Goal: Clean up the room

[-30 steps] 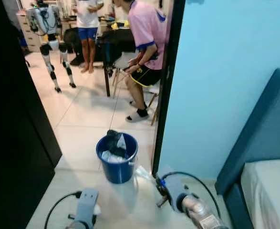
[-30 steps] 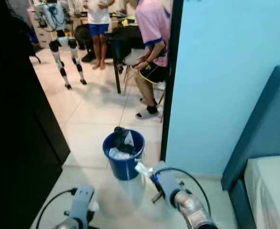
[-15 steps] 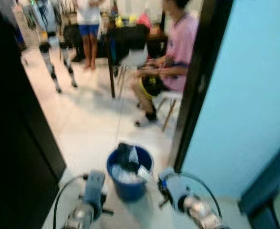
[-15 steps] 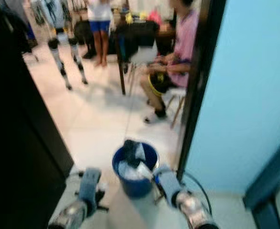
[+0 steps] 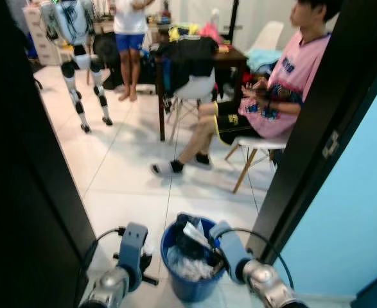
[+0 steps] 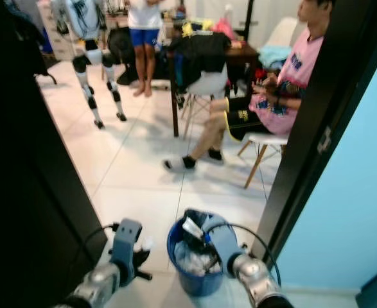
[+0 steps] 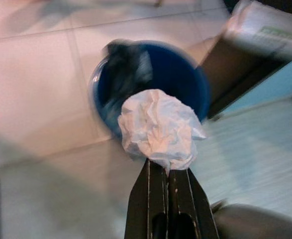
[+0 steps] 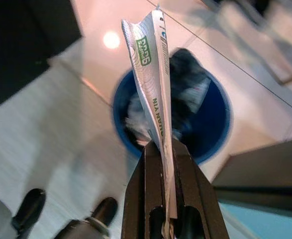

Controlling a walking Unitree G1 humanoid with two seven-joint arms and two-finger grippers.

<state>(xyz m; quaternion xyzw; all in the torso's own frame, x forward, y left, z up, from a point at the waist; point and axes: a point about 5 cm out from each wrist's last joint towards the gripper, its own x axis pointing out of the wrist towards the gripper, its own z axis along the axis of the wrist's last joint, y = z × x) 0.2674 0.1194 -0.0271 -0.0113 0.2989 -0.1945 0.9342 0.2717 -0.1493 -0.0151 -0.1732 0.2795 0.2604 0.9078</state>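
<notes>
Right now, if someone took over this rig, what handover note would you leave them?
Left gripper: shut on a crumpled tissue, beside the blue bucket, short of its rim.
Right gripper: shut on a flat wrapper, over the bucket's opening.
Bucket stands on the floor at the doorway, already holding dark cloth and white rubbish.
Done: both items carried to the bucket.
Left: drop the wrapper, bring the tissue over the bucket and release it.

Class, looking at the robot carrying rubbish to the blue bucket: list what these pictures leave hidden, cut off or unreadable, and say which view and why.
- Bucket bottom: head views, covered by rubbish.
- Wrapper print: right wrist view, creased and seen edge-on, mostly unreadable.
- What lies behind the crumpled tissue: left wrist view, it covers part of the bucket.
- Items on the far table: head views, too small.
</notes>
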